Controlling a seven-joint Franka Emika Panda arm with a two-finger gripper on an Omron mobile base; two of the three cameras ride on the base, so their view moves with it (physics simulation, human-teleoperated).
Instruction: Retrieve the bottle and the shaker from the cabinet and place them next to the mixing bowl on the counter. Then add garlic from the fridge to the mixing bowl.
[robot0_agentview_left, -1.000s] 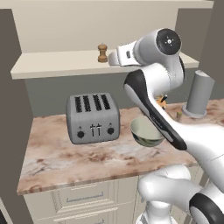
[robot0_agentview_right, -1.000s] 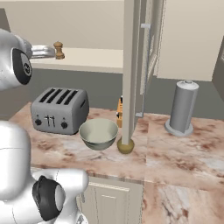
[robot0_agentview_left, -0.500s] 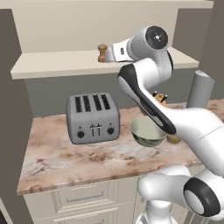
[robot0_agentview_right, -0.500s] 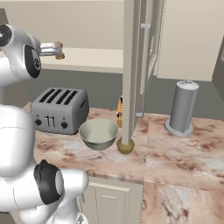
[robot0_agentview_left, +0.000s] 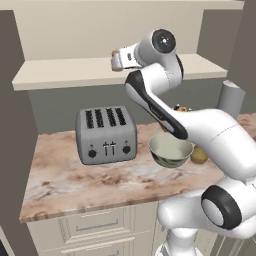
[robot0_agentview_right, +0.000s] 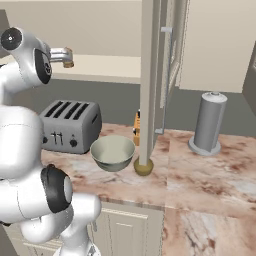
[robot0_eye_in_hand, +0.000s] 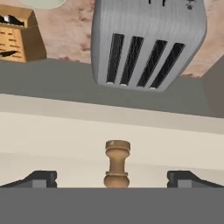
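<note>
With the arm raised to the cabinet (robot0_agentview_left: 65, 77) shelf, the gripper (robot0_eye_in_hand: 112, 179) stands fully open, holding nothing. Hand view: the shaker (robot0_eye_in_hand: 117, 163) sits midway between the two fingertips (robot0_eye_in_hand: 41, 178), apart from both, on the cream shelf; cannot tell whether they are level with it or short of it. Below the shelf on the counter (robot0_agentview_left: 75, 180), from left: toaster (robot0_agentview_left: 106, 134), then the bowl (robot0_agentview_left: 170, 149) just to its right, then the bottle (robot0_agentview_right: 143, 166), its yellow base just beside the bowl, neck hidden behind the open cabinet door (robot0_agentview_right: 151, 75). A knife block (robot0_eye_in_hand: 18, 38) stands behind the bowl. Far right: grey canister (robot0_agentview_right: 208, 122), well apart. Right base view: wrist near the shaker (robot0_agentview_right: 68, 62).
</note>
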